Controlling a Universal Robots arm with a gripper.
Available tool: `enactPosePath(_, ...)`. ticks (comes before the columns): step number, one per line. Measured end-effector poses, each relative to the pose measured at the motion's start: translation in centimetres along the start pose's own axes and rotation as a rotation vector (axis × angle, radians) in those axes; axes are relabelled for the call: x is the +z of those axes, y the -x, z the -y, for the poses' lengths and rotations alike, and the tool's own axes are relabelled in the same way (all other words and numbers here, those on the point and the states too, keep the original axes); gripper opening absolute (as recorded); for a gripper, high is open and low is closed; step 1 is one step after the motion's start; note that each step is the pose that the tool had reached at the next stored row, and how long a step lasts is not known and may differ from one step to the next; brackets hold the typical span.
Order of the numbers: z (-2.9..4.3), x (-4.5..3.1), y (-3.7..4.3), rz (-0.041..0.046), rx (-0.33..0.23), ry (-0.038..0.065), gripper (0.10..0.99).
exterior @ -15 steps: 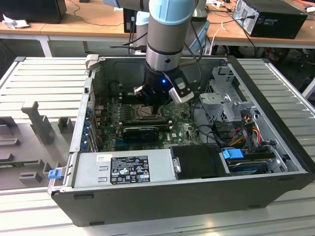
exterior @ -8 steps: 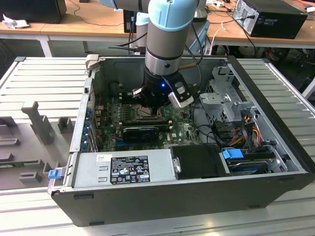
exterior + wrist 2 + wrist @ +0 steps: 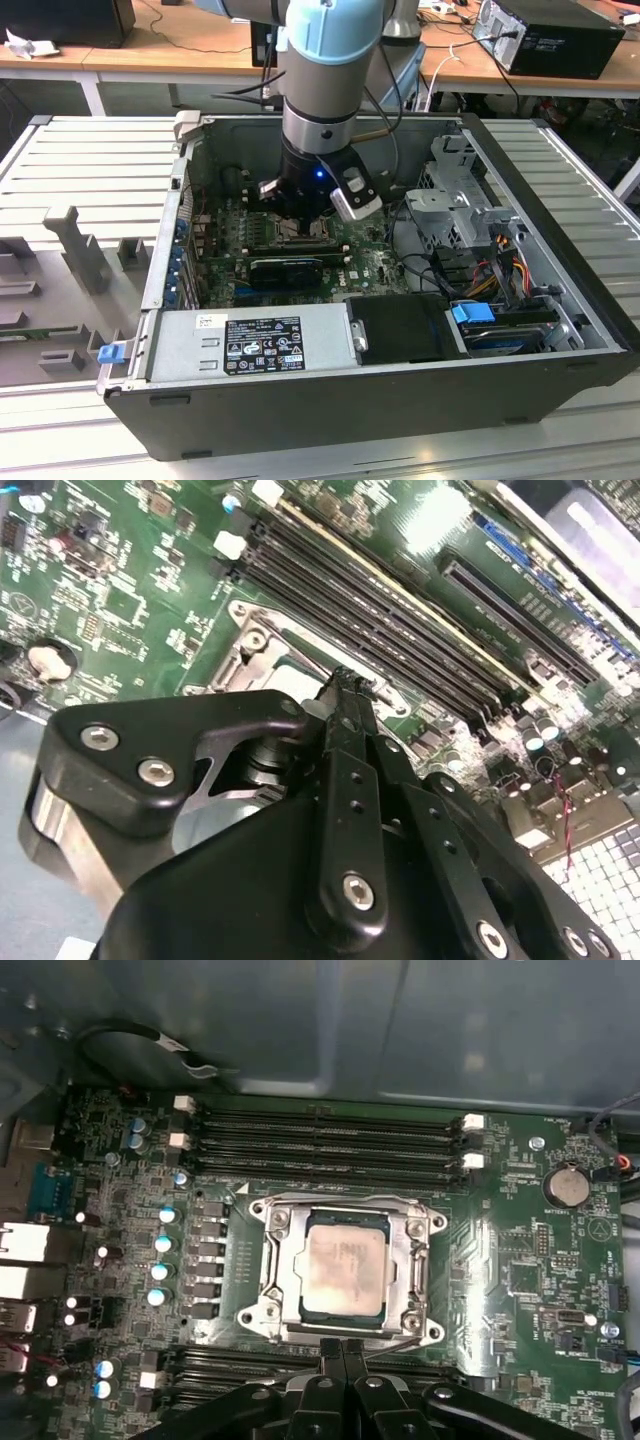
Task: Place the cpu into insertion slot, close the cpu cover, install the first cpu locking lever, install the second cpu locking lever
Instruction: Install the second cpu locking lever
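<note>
Black gripper (image 3: 343, 1345) fingers sit pressed together, nothing visibly between them, their tips at the edge of the insertion slot (image 3: 345, 1265) that lies nearest the second bank of long black memory slots (image 3: 250, 1365). A thin wire locking lever (image 3: 395, 1344) runs along that same edge just beside the tips; whether they touch it cannot be told. Within the slot lies the cpu (image 3: 345, 1270), its dull metal top showing through the window of the cpu cover (image 3: 272, 1260), which lies flat down over it. In the second wrist view the closed fingertips (image 3: 345, 685) meet the socket's silver rim (image 3: 262, 645) on the green motherboard (image 3: 120, 570). In the exterior view the arm (image 3: 325, 90) stands nearly upright, reaching straight down into the open computer case (image 3: 300, 420), its wrist above the middle of the board.
</note>
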State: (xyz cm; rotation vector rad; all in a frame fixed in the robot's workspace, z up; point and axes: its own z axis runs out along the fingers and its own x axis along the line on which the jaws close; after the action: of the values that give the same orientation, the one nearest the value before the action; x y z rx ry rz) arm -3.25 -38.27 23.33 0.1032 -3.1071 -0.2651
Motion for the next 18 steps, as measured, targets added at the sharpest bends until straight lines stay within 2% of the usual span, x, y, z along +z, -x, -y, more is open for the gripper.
enactPosePath(2, -0.01, 0.05, -0.35, 0.0, 0.0, 0.001, 0.106)
enactPosePath(4, 0.01, 0.16, -1.04, 0.0001, 0.0, 0.004, 0.106)
enactPosePath(8, 0.23, 0.24, -1.74, 0.0003, -0.001, 0.008, 0.106)
enactPosePath(11, 0.78, 0.23, -2.4, 0.0012, -0.001, 0.021, 0.106)
enactPosePath(12, 0.84, 0.29, -2.62, 0.0017, -0.002, 0.028, 0.106)
enactPosePath(15, 0.9, 0.64, -2.63, 0.002, -0.002, 0.034, 0.106)
enactPosePath(18, 1.03, 1.22, -2.64, 0.002, -0.002, 0.036, 0.106)
